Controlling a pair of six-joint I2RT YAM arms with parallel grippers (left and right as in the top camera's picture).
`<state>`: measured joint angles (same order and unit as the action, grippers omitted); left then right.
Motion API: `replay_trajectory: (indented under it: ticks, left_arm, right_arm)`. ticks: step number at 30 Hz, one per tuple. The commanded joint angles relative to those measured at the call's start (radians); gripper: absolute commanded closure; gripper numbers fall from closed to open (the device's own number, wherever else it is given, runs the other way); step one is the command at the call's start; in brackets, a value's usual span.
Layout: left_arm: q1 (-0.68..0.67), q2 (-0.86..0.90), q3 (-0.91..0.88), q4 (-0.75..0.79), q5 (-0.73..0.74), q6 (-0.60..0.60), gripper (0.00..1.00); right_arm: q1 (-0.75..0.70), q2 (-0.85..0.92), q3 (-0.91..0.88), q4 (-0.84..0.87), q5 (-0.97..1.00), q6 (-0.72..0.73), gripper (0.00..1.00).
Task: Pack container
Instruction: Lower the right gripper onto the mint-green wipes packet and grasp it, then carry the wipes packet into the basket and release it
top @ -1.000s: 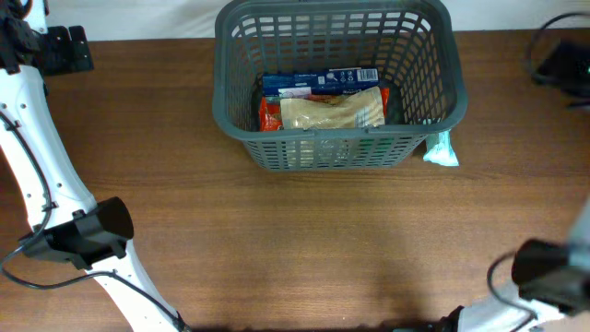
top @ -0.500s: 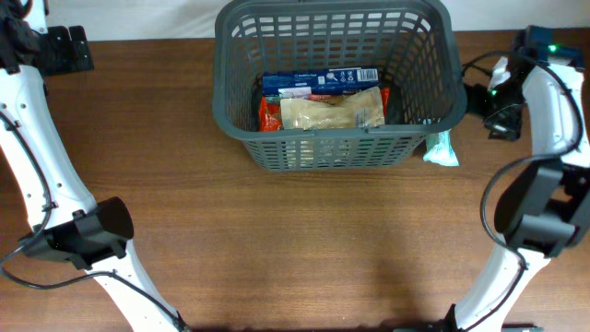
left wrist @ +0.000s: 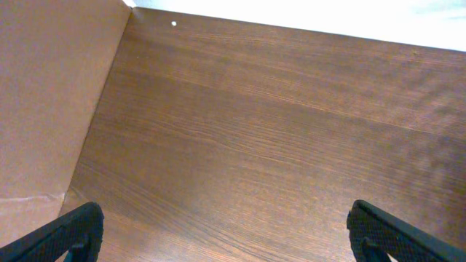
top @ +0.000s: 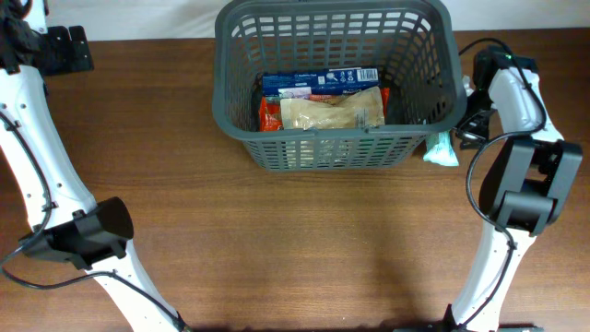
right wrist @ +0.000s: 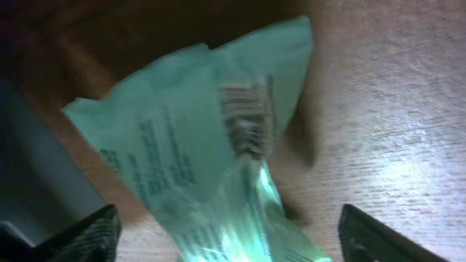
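The container, a dark grey slotted basket (top: 441, 88), stands at the back middle of the table. Inside lie a blue box (top: 318, 81), a red packet (top: 268, 115) and a beige bag (top: 332, 111). A pale green packet (top: 442, 148) lies on the table by the basket's front right corner. In the right wrist view the packet (right wrist: 196, 145) fills the frame between the open jaws of my right gripper (right wrist: 226, 233), which hovers just over it without holding it. In the overhead view that gripper (top: 467, 118) is beside the basket's right wall. My left gripper (left wrist: 229, 236) is open and empty.
The left gripper (top: 66, 48) sits at the far left back corner over bare wood, next to a brown cardboard-like wall (left wrist: 51, 94). The basket's wall (right wrist: 29, 167) is close on the left of the right gripper. Cables (top: 479, 46) trail near the right arm.
The right arm has swung in from the back right edge to the basket's right side and come down over the green packet. The left arm and basket contents have not moved.
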<state>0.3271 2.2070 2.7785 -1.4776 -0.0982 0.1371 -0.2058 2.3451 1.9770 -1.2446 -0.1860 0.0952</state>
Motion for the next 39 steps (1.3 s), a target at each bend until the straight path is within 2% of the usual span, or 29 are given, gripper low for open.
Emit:
replay_trajectory:
  ticks: [1, 7, 10, 13, 16, 17, 24, 32, 39]
  left_arm:
    - [0.003, 0.006, 0.003, -0.001, -0.004, -0.01, 0.01]
    - [0.003, 0.006, 0.003, -0.001, -0.004, -0.01, 0.01]
    - [0.003, 0.006, 0.003, -0.001, -0.004, -0.01, 0.01]
    - [0.003, 0.006, 0.003, -0.001, -0.004, -0.01, 0.01]
    - [0.003, 0.006, 0.003, -0.001, -0.004, -0.01, 0.01]
    - [0.003, 0.006, 0.003, -0.001, -0.004, -0.01, 0.01]
    - [0.003, 0.006, 0.003, -0.001, -0.004, -0.01, 0.01]
    - [0.003, 0.006, 0.003, -0.001, -0.004, -0.01, 0.01]
    - [0.003, 0.006, 0.003, -0.001, -0.004, -0.01, 0.01]
  right_arm:
    - [0.009, 0.018, -0.005, 0.012, -0.013, -0.013, 0.16]
    - [0.009, 0.018, -0.063, 0.06, -0.013, -0.013, 0.24]
    - [0.009, 0.018, -0.095, 0.085, -0.013, -0.013, 0.33]
    - [0.009, 0.018, -0.108, 0.094, -0.013, -0.013, 0.38]
    - [0.007, 0.018, -0.109, 0.094, -0.013, -0.009, 0.68]
    - [0.005, 0.018, -0.108, 0.093, -0.013, -0.002, 0.72]
    - [-0.077, -0.011, -0.016, 0.03, -0.056, 0.097, 0.81]
    - [-0.217, -0.19, 0.241, -0.018, -0.241, 0.097, 0.81]
    - [-0.187, -0.378, 0.428, -0.093, -0.293, 0.097, 0.81]
